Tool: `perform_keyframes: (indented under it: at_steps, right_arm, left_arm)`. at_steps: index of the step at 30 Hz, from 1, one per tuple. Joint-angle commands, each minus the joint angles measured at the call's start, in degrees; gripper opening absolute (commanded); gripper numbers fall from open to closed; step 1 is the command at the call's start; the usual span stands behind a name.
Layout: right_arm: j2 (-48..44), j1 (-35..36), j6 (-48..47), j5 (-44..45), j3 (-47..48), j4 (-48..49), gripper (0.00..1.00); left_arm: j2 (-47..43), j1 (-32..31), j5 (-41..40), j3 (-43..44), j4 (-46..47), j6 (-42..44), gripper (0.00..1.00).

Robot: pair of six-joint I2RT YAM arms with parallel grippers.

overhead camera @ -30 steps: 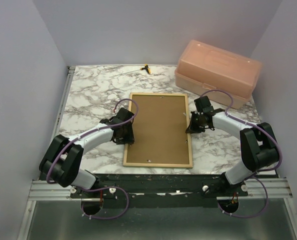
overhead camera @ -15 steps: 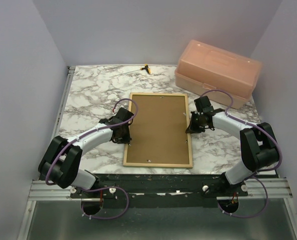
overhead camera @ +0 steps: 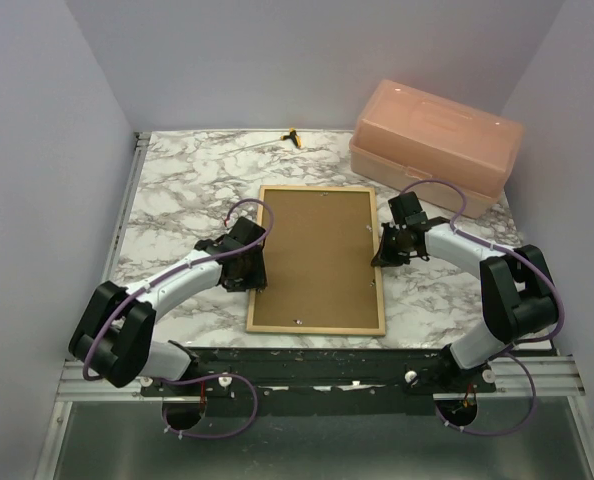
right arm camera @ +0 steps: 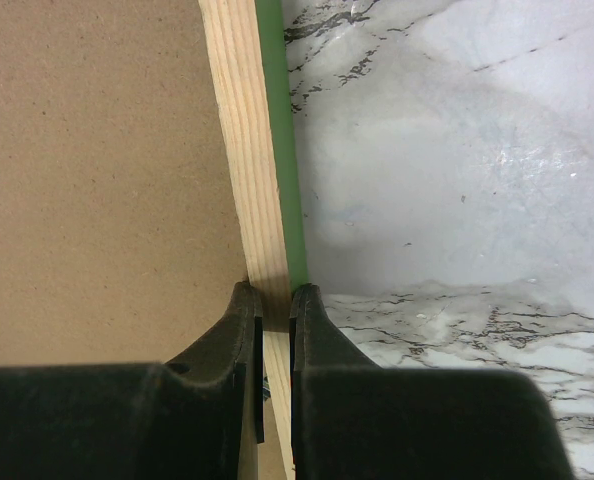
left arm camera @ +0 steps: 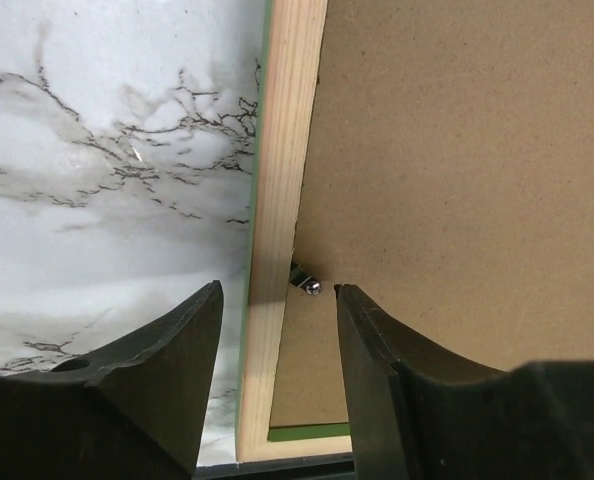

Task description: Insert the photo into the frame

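Note:
The frame point(overhead camera: 315, 329) lies face down in the middle of the marble table, bare wood up, with the brown hardboard backing panel point(overhead camera: 317, 255) set inside it. The photo is hidden. My left gripper point(overhead camera: 254, 272) is open and straddles the frame's left rail point(left arm camera: 282, 180), its gripper point(left arm camera: 277, 300) standing just before a small metal clip point(left arm camera: 308, 284) on the backing point(left arm camera: 457, 150). My right gripper point(overhead camera: 381, 255) is shut on the right rail point(right arm camera: 239, 130), its gripper point(right arm camera: 275, 300) pinching the wood beside the backing point(right arm camera: 97, 150). A green edge shows along both rails.
A translucent pink plastic box point(overhead camera: 437, 148) stands at the back right, close behind the right arm. A small yellow and black object point(overhead camera: 294, 137) lies at the table's back edge. Grey walls close in on the left, right and back.
The left arm's elbow and shoulder have swung towards the near left, while its gripper stays at the frame's left rail. The right arm and the frame have not moved.

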Motion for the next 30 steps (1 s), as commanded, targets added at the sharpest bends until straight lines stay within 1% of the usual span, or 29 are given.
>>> perform_keyframes:
  at_steps: [1, 7, 11, 13, 16, 25, 27, 30]
  right_arm:
    - [1.9, 0.17, 1.56, 0.85, -2.49, -2.16, 0.0]
    - [1.77, 0.18, 1.56, 0.9, -2.68, -2.16, 0.0]
    - [0.91, 0.19, 2.32, 1.37, -3.32, -2.16, 0.0]
    - [-0.46, 0.17, 3.62, 1.35, -4.26, -1.84, 0.0]
    - [-3.57, 0.15, 6.22, -1.11, -7.09, -0.23, 0.0]
    - [-15.28, 0.17, 15.63, -7.73, -18.12, 5.71, 0.0]
    - [-16.35, 0.19, 16.17, -7.29, -19.23, 5.92, 0.0]
    - [-15.71, 0.14, 15.62, -6.91, -18.86, 5.5, 0.0]
  left_arm:
    - [-0.59, -0.13, 0.84, 0.66, -2.0, -1.04, 0.51]
    - [3.59, -0.13, 0.76, 0.53, -1.17, -1.74, 0.5]
    - [4.75, -0.13, 1.71, 1.03, 0.25, -1.24, 0.49]
    - [4.62, -0.13, 2.04, 1.87, 0.57, -0.5, 0.48]
    - [4.92, -0.21, 2.43, 4.29, 0.13, 0.66, 0.48]
    - [9.87, -0.2, 3.5, 10.57, -0.17, 2.83, 0.48]
    - [10.14, -0.22, 3.41, 11.1, -0.9, 3.15, 0.5]
    - [9.51, -0.22, 0.72, 10.47, -2.26, 3.56, 0.52]
